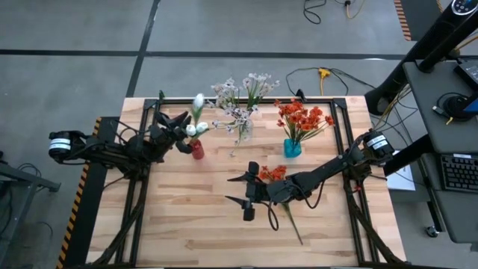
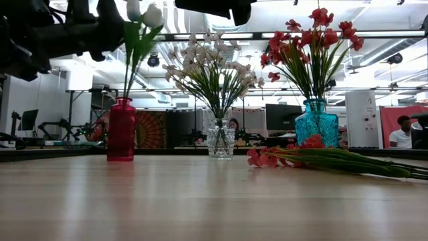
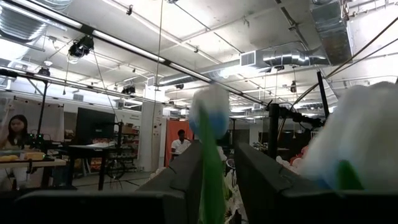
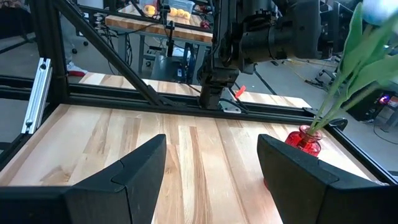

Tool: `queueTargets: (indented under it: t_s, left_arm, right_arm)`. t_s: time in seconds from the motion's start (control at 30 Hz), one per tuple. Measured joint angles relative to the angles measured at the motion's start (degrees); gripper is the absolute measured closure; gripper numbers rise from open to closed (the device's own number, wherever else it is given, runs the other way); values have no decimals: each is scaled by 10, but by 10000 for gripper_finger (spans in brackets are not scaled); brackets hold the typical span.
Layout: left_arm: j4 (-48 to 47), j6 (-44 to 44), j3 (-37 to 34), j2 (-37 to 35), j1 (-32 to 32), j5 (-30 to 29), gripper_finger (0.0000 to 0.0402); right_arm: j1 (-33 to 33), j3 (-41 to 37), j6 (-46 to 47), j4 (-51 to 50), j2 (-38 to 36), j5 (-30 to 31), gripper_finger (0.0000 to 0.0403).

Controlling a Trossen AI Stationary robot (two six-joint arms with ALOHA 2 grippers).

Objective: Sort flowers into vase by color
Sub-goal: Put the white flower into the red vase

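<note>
A red vase [image 1: 196,150] [image 2: 122,130] holds white tulip-like buds [image 1: 198,101] on green stalks. My left gripper [image 1: 181,129] [image 3: 219,152] is beside them at bud height, opening around one stalk. A clear vase [image 1: 243,131] [image 2: 221,138] holds the pale pink-white sprays [image 1: 240,96]. A teal vase [image 1: 292,148] [image 2: 316,122] holds orange-red blooms [image 1: 302,118]. One orange-red flower [image 1: 273,173] [image 2: 281,158] lies flat on the table. My right gripper [image 1: 249,196] [image 4: 211,186] hovers open just left of its bloom, touching nothing. My left gripper is letting go of one white flower's green stalk [image 3: 211,186] between its two fingers, just below the bud [image 3: 211,115]. The fingers come level from the table's left side and lie across the stalk. The stalk stands roughly upright, leading down to the red vase.
A black frame [image 1: 246,102] rims the table's far and side edges. The lying flower's stalk [image 1: 293,224] runs toward the near right. Bare wood [image 1: 187,217] fills the near left half. Past the table, people sit at desks.
</note>
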Motion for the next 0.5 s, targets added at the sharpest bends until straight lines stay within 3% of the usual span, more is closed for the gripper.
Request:
queueTargets:
  t_s: [0.5]
  left_arm:
    - [0,45,-24,-55,-7,-1,297]
  right_arm:
    - [5,0,30,-27,-12,0,158]
